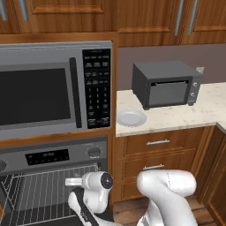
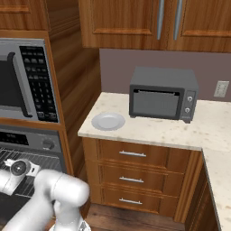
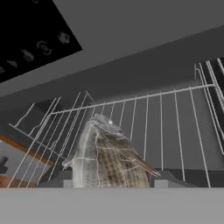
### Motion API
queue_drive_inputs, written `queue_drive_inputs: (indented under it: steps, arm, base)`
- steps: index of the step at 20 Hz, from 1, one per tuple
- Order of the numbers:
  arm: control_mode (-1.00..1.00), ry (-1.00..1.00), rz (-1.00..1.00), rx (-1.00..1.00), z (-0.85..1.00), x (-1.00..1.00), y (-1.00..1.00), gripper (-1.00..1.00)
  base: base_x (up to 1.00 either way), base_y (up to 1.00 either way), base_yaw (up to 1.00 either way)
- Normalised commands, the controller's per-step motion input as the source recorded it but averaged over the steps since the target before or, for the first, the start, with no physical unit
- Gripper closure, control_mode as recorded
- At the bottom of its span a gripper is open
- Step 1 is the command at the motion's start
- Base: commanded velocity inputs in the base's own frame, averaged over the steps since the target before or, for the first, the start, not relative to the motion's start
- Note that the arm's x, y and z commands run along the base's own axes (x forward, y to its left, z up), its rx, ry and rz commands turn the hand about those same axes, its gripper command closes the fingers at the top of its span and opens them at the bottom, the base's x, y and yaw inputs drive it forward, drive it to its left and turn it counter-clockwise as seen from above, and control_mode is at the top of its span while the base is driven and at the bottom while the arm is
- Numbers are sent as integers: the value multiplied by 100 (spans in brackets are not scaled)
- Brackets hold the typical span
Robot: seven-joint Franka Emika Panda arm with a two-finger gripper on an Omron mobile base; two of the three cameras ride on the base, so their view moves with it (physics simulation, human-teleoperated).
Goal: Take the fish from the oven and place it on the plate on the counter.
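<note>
Wooden cabinetry surrounds the work area, and we note the oven [image 1: 53, 176] set low beneath a large microwave [image 1: 55, 88], its door open and its wire rack [image 1: 48, 185] exposed. We find the arm's hand reaching into the oven cavity. From the hand camera, we see the fish [image 3: 107, 157] lying on the rack, close in front of the gripper [image 3: 111, 183] and lying between its two finger tips; the jaws stand apart on either side of it, and we cannot tell whether they touch it. Up on the counter [image 2: 180, 131], the plate [image 2: 108, 121] sits bare near the left end, with a dark toaster oven [image 2: 162, 94] just behind and to its right. Keypad lettering on the microwave is too small for us to read.
</note>
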Motion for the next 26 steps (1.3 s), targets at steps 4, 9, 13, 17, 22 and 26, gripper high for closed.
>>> queue_drive_inputs:
  steps: [4, 9, 13, 17, 22, 26]
  arm:
    - [-100, 5, 1, 2, 100, -51, -29, 100]
    - [-100, 17, 3, 0, 98, -50, -17, 100]
    - [-100, 21, 7, -6, 100, -33, -1, 100]
    - [-100, 16, 7, -8, 99, -34, -2, 100]
    - [-100, 5, 5, -5, 80, -45, -14, 100]
    - [-100, 0, 3, 0, 63, -53, -32, 100]
  base:
    - [0, 0, 0]
    - [0, 0, 0]
    - [0, 0, 0]
    - [0, 0, 0]
    - [0, 0, 0]
    - [0, 0, 0]
